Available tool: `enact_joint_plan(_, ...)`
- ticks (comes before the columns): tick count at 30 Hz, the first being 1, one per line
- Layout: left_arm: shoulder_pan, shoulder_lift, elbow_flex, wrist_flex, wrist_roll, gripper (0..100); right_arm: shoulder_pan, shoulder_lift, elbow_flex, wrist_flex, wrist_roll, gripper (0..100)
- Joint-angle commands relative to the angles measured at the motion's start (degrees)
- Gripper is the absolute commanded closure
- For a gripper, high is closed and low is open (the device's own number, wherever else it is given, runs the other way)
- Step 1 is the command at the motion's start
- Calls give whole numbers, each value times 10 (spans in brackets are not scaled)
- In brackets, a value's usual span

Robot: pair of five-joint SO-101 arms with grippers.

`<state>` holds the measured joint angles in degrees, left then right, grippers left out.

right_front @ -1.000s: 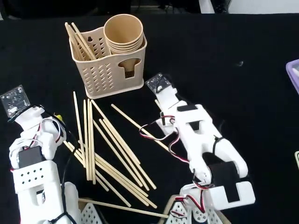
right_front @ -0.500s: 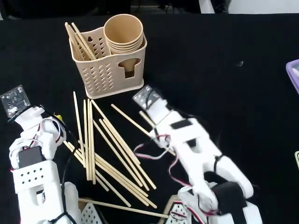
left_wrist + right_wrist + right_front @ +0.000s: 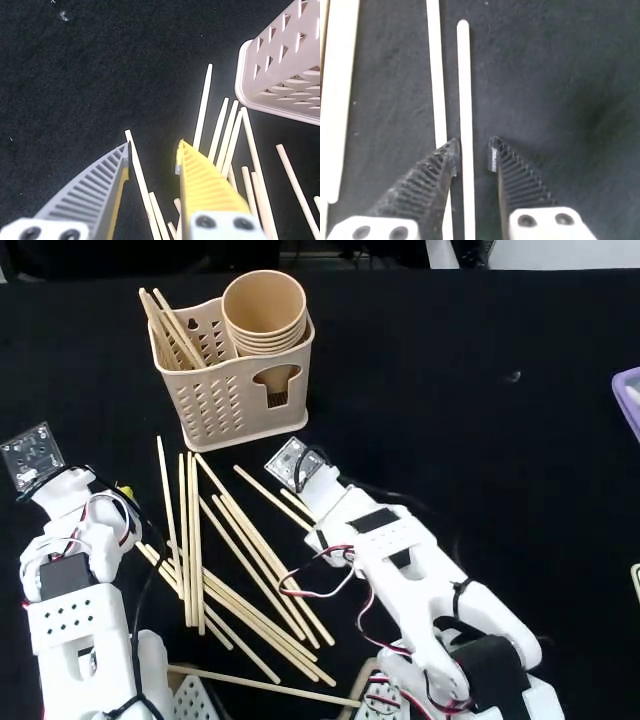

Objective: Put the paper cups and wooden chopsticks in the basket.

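We see the left gripper [image 3: 154, 146] in front and left of the basket [image 3: 215, 405], fingers apart over loose chopsticks [image 3: 190, 540]. The basket holds stacked cups [image 3: 265, 300]. In front of it, the right gripper [image 3: 472, 145] has its fingers apart astride one chopstick [image 3: 465, 100].

Robotics lab bench — a staged test set-up rather than a home or kitchen.
A plain black cloth covers the whole worktop [image 3: 520, 490]. Two white plastic arms stand side by side at its near edge, the left arm [image 3: 70, 580] and the right arm [image 3: 420, 580]. Bare red, black and white wires [image 3: 320, 575] loop along the joints, and a small circuit board [image 3: 30, 452] sits on each wrist. The plastic basket [image 3: 215, 400] and loose chopsticks [image 3: 190, 540] lie on the cloth — household things among rig hardware.
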<state>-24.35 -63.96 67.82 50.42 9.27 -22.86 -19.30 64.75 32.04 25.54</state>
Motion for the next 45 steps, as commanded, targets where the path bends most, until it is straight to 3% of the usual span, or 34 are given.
enact_joint_plan(1,-3,-9,-8,2,-4,841,-6,-48,-33,47,-36,884)
enact_joint_plan(6,-3,-9,-7,-1,-4,841,-40,-90,-14,73,-54,824)
enact_joint_plan(18,-3,-9,-7,0,-4,841,-64,-31,-4,22,-51,827)
enact_joint_plan(28,-3,-9,-7,2,-4,841,-64,55,-74,70,-50,992)
enact_joint_plan(31,-3,-9,-7,2,-4,841,-63,40,-65,70,-50,988)
enact_joint_plan(35,-3,-9,-7,-1,-4,841,-62,-35,-46,86,-50,988)
enact_joint_plan(45,-3,-9,-6,-1,-4,841,-58,-430,-96,292,-50,988)
